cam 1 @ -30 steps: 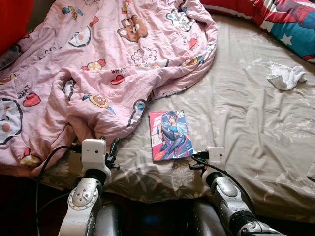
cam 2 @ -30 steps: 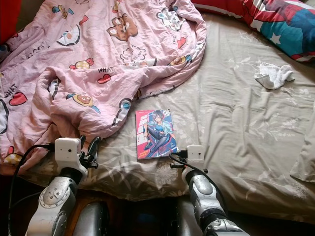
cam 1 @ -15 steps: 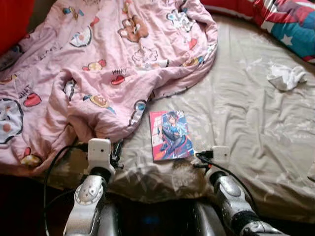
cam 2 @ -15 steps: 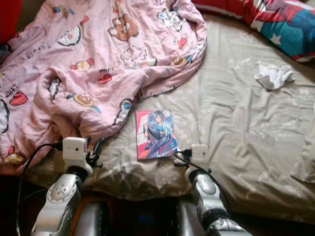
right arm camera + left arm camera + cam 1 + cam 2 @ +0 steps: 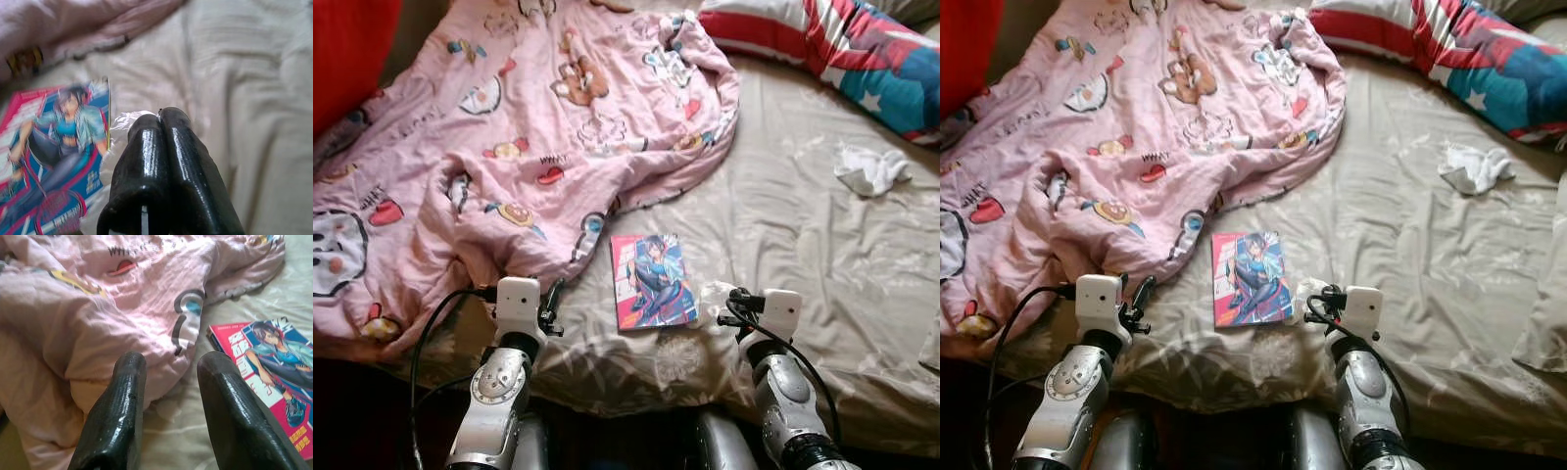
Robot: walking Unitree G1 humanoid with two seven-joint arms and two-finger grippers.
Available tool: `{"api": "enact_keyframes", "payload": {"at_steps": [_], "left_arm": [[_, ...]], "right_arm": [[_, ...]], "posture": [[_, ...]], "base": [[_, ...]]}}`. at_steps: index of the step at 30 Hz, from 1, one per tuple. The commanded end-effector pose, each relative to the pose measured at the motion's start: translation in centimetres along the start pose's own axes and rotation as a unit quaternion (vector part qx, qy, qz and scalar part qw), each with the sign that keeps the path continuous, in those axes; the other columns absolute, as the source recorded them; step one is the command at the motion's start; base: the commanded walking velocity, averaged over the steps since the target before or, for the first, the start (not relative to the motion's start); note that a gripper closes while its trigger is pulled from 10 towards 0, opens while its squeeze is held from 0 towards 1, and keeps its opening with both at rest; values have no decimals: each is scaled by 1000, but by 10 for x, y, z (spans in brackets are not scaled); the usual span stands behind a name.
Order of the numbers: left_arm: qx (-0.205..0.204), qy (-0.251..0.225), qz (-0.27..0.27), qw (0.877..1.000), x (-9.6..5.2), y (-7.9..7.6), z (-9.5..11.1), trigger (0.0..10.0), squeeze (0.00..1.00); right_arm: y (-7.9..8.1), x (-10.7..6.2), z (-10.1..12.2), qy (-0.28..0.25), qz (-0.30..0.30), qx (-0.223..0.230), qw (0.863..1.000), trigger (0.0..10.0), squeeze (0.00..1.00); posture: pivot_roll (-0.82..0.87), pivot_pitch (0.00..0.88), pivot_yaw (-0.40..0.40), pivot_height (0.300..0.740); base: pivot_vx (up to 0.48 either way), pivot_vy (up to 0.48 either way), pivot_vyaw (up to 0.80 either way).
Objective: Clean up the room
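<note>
2 silver arms reach out over the near edge of the bed [image 5: 803,225], which is covered in a beige leaf-print sheet. Between them lies a comic book [image 5: 651,280] with a bright pink and blue cover, flat on the sheet, its upper left corner just beside the hem of the rumpled pink cartoon blanket [image 5: 509,137] that spreads over the left half of the bed.

The left gripper [image 5: 168,382] sits low at the blanket's near fold, its 2 black fingers [image 5: 117,416] spread apart with nothing between them; the pink fabric bunches up right in front of the tips, and the comic book [image 5: 266,377] lies off to its right side.

The right gripper [image 5: 159,122] is just beside the comic book's right edge. Its fingers are pressed tight together, and a small crumpled bit of white wrapper [image 5: 122,122] pokes out at the tips; from the head camera the same pale scrap [image 5: 713,299] shows right in front of the wrist, lifted off the sheet next to the book. The fingers are pinching it.

Farther back on the right, a white crumpled cloth [image 5: 869,168] lies on the bare sheet, well apart from the book. 1 red, white and blue pillow [image 5: 862,54] runs along the far edge.
</note>
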State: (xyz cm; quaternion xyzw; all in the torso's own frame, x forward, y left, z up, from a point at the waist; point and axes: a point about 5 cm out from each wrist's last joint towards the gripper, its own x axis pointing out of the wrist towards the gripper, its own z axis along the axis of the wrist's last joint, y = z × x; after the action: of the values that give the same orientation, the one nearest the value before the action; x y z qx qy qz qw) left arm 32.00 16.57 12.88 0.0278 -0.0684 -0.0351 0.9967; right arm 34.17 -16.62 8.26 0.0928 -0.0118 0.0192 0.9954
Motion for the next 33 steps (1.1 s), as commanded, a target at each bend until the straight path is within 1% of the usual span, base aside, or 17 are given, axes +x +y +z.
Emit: {"api": "enact_keyframes", "payload": {"at_steps": [1,3,6,8,10,11,12,13,15,16,20,22,25,27,30,31,33], "left_arm": [[9,18,2,1000,-5,2,-11,10000,0],[9,19,2,1000,-4,2,-13,10000,0],[6,21,5,1000,-4,2,-16,10000,0],[1,22,9,1000,-3,2,-18,10000,0],[-1,23,11,1000,-3,2,-20,10000,0],[-8,32,22,999,-6,4,-26,10000,0],[-10,34,25,999,-7,4,-28,10000,0],[-11,36,27,999,-8,4,-29,10000,0],[-11,38,28,999,-9,5,-31,10000,0],[-9,42,32,999,-10,8,-34,10000,0],[-6,52,39,998,-12,12,-41,10000,0],[-6,62,43,997,-14,13,-47,10000,0],[-6,64,43,997,-12,13,-48,10000,0],[-7,65,42,997,-9,12,-48,10000,0],[-9,66,41,997,-7,11,-49,10000,0],[-10,66,40,997,-7,10,-50,10000,0],[-10,66,39,997,-6,10,-50,10000,0]], "right_arm": [[-7,-5,3,-19,-9,2,1000,0,0],[-8,-6,6,-28,-9,0,1000,0,0],[-8,-11,6,-32,5,-21,999,0,0],[-12,-17,3,-30,-2,-16,999,0,0],[-12,-18,2,-28,-3,-16,999,0,0],[-13,-21,-3,-13,1,-37,999,4784,0],[-14,-22,-5,-9,2,-49,999,10000,0],[-14,-22,-5,-7,4,-57,998,10000,0],[-14,-21,-4,-7,1,-51,999,10000,0],[-16,-20,-3,-7,-10,-43,999,10000,0],[-17,-18,-7,6,-18,-44,999,10000,0],[-17,-16,-3,-1,-20,-40,999,10000,0],[-15,-12,3,-15,-17,-35,999,10000,0],[-15,-10,6,-20,-19,-49,998,10000,0],[-18,-9,2,-3,-29,-62,998,10000,0],[-19,-9,0,0,-34,-52,998,10000,0],[-19,-9,-1,5,-34,-49,998,10000,0]], "posture": [[-23,193,-64,603],[-30,182,-66,603],[-38,163,-69,603],[-35,150,-72,603],[-38,147,-72,603],[-50,139,-72,603],[-50,137,-72,603],[-50,137,-72,603],[-45,135,-72,603],[-47,128,-69,603],[-48,110,-63,603],[-51,100,-57,603],[-54,96,-55,603],[-58,87,-50,603],[-56,80,-46,603],[-51,77,-45,603],[-49,70,-44,603]], "base": [[0,0,0],[0,0,0],[0,0,0],[0,0,0],[0,0,0],[0,0,0],[0,0,0],[0,0,0],[0,0,0],[0,0,0],[0,0,0],[0,0,0],[0,0,0],[0,0,0],[0,0,0],[0,0,0],[0,0,0]]}}
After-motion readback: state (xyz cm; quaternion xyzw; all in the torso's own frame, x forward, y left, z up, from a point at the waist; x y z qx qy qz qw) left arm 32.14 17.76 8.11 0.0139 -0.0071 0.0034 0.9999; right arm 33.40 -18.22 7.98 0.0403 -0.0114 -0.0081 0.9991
